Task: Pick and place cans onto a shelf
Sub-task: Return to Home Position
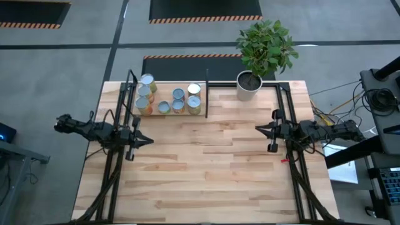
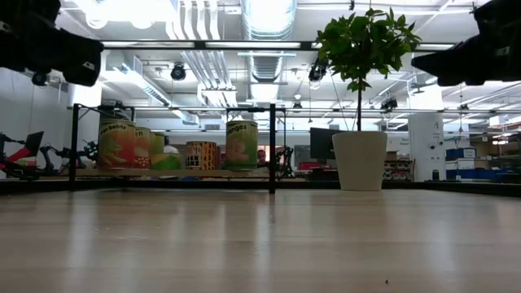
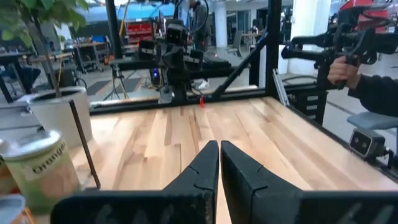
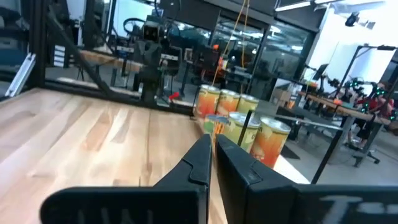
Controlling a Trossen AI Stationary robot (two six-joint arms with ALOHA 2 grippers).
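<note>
Several cans (image 1: 170,99) stand upright in a cluster on the light-wood shelf (image 1: 165,114) at the table's far left, bounded by thin black posts and a divider bar (image 1: 207,94). They also show in the low view (image 2: 175,148) and the right wrist view (image 4: 239,127); a few cans show in the left wrist view (image 3: 43,169). My left gripper (image 1: 149,140) is shut and empty near the table's left edge, short of the shelf. My right gripper (image 1: 258,129) is shut and empty at the table's right side. Both hang above the tabletop.
A white pot with a green plant (image 1: 250,84) stands at the far edge, right of the shelf's divider bar. Black frame rails (image 1: 294,162) run along both table sides. The bare wooden tabletop (image 1: 206,169) lies between the arms. A person's hand on a device (image 3: 339,65) shows beyond the table.
</note>
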